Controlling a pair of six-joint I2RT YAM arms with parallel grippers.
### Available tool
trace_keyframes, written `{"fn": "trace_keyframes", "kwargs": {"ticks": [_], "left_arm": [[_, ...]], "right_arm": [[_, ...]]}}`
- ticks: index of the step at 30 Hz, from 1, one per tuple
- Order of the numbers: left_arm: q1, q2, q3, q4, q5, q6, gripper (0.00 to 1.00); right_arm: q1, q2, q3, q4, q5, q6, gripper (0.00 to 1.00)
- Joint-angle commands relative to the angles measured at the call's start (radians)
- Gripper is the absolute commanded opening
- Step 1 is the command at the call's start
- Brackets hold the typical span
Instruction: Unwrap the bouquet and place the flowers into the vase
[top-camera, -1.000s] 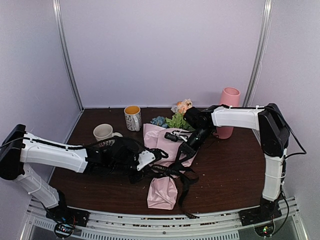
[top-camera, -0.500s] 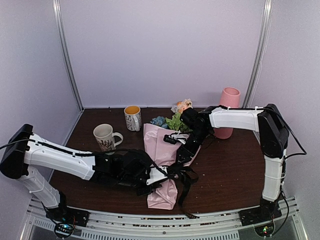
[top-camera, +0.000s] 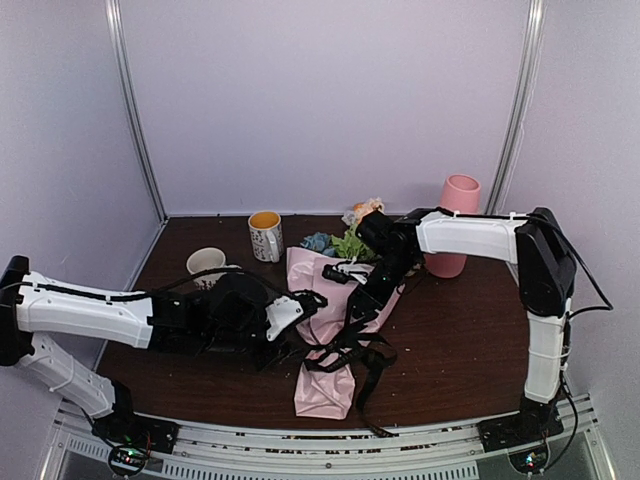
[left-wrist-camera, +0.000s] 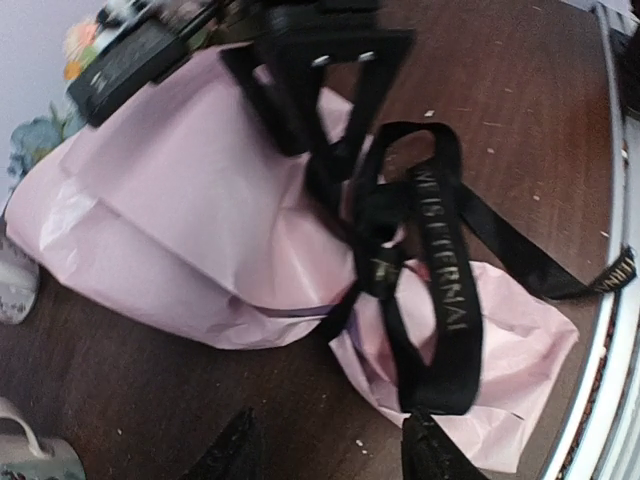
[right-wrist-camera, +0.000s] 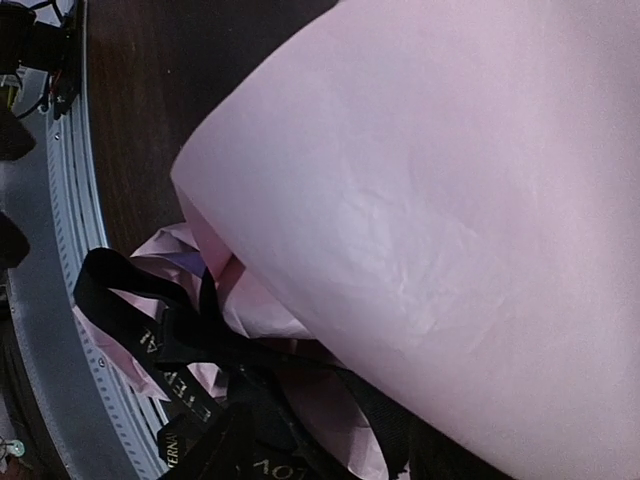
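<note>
Three containers stand on the desk (top-camera: 450, 340). At the left, a cream mug (top-camera: 205, 262) is upright, partly hidden behind the left arm; its pale inside shows. Further right, a patterned mug (top-camera: 265, 236) has a yellow-orange interior.

The left gripper (left-wrist-camera: 330, 455) sits just left of the bouquet's tied waist, jaws apart and gripping nothing.

The bouquet (top-camera: 308, 275) lies on its side at mid-desk, its narrow end toward the near edge. Its pink paper cone is wrapped and creased. A black ribbon (left-wrist-camera: 440, 280) with gold lettering hangs in slack loops around the waist. The flowers (top-camera: 352, 238), green leaves with peach and blue blooms, project from the far end.

The right gripper (left-wrist-camera: 325, 160) rests over the paper just above the ribbon knot, jaws parted.

The vase (top-camera: 458, 222), a plain pink cylinder, stands upright at far right, partly behind the right arm.
</note>
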Motion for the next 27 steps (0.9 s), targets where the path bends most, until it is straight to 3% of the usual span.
{"fn": "trace_keyframes", "kwargs": {"ticks": [1,5,8,15,20,27], "left_arm": [[0.042,0.069,0.090,-0.033,0.002,-0.217,0.47],[0.042,0.178,0.276,-0.158,0.121,-0.259,0.38],[0.041,0.264,0.413,-0.285,0.161,-0.269,0.32],[0.041,0.476,0.684,-0.553,0.141,-0.302,0.33],[0.042,0.532,0.735,-0.615,0.091,-0.328,0.30],[0.043,0.624,0.816,-0.658,0.089,-0.342,0.26]], "right_arm": [[-0.018,-0.038,0.022,-0.038,-0.112,-0.027,0.51],[-0.083,-0.148,-0.034,-0.048,-0.157,-0.044,0.49],[-0.147,-0.297,-0.137,0.004,-0.088,-0.060,0.46],[-0.222,-0.421,-0.262,0.087,-0.105,-0.072,0.45],[-0.303,-0.496,-0.341,0.186,-0.099,-0.088,0.46],[-0.321,-0.561,-0.362,0.201,-0.065,-0.125,0.48]]}}
